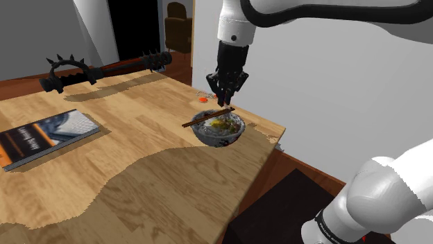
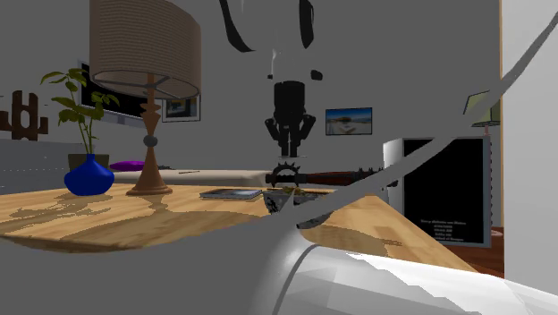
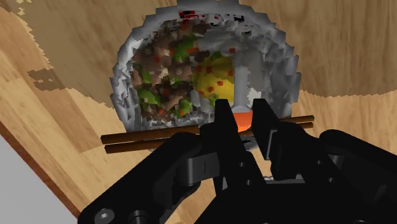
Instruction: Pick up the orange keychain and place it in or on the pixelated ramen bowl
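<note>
You are looking at a wooden table [image 1: 153, 180] where a book [image 1: 43, 135] is lying well apart from the ramen bowl [image 1: 221, 136], and a black spiked club [image 1: 104, 69] is resting along the far edge. A pair of brown chopsticks [image 3: 146, 139] is lying across the bowl's rim, directly under the fingers. A small orange-red spot [image 1: 202, 99] is sitting on the wood just beyond the bowl; you cannot tell what it is. In the second exterior view a lamp [image 2: 147, 107] and a blue vase [image 2: 88, 177] are standing farther off. Your arm is reaching down steeply, and the gripper [image 3: 242, 107] is hanging just above the bowl, its fingers narrowed and clasping the orange keychain [image 3: 243, 122] over the noodles.
</note>
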Action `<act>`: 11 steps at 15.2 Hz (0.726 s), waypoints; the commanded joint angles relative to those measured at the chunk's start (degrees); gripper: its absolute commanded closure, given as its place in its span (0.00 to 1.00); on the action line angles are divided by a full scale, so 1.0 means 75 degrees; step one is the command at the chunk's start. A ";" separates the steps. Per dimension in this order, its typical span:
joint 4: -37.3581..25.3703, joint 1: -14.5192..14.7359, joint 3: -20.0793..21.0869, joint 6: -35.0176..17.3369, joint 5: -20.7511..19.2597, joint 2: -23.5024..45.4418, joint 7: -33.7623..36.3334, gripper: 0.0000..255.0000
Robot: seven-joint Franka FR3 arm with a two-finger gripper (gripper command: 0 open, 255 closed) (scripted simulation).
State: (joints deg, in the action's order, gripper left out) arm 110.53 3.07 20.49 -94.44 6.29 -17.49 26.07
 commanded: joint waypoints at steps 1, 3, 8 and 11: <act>0.0312 -0.0004 -0.0061 -0.0158 0.0042 -0.0152 -0.0108 1.00; 0.0542 0.0005 -0.0052 -0.0362 0.0056 -0.0179 -0.0119 1.00; 0.1087 0.0026 -0.0021 -0.0873 0.0087 -0.0215 -0.0138 1.00; 0.1394 0.0037 0.0001 -0.1180 0.0102 -0.0215 -0.0145 1.00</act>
State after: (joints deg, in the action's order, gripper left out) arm 120.17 3.32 20.36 -102.23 7.06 -19.33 24.93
